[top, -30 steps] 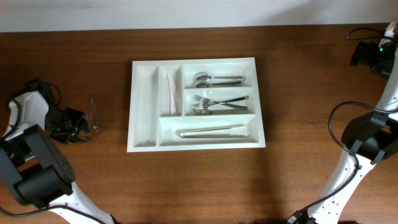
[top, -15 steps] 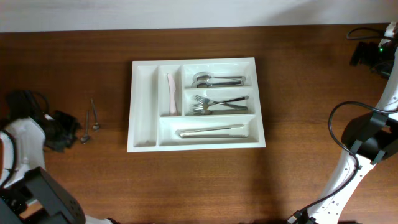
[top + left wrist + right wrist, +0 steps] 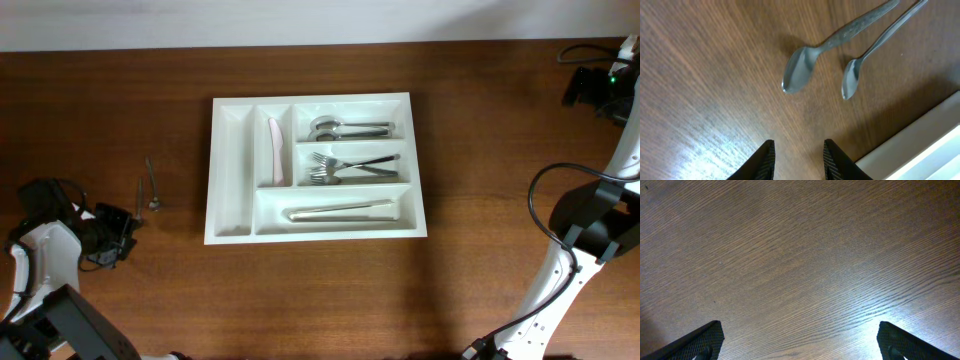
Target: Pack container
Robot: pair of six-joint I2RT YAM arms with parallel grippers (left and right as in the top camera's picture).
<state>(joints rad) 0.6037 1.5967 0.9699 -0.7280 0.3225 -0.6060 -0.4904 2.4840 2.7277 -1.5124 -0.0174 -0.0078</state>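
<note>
Under everything, a brown wood-grain table. On its middle, lying flat with the long side left to right, the white container, split into two narrow upright slots on the left and three long slots stacked on the right.

Well off to the left of the container, low over the wood, the left gripper: jaws partly apart, bare wood between the fingers, gripping nothing. Over the far right of the table, the right gripper: jaws spread wide, only bare wood beneath, holding nothing.

Inside the container's bottom long slot, a long pale utensil lying lengthwise; kind hard to tell. In the second narrow slot, a pale pink utensil lying along the slot. In the middle long slot, forks, tines to the left, overlapping. In the top long slot, spoons, bowls to the left.

Out on the table between the left gripper and the container, two loose spoons, side by side and not touching: a bigger spoon and a slimmer small spoon, bowls towards the gripper, handles away. Just ahead of the gripper's fingers, both bowls; near the small spoon, a corner of the container at the edge of the wrist view.
</note>
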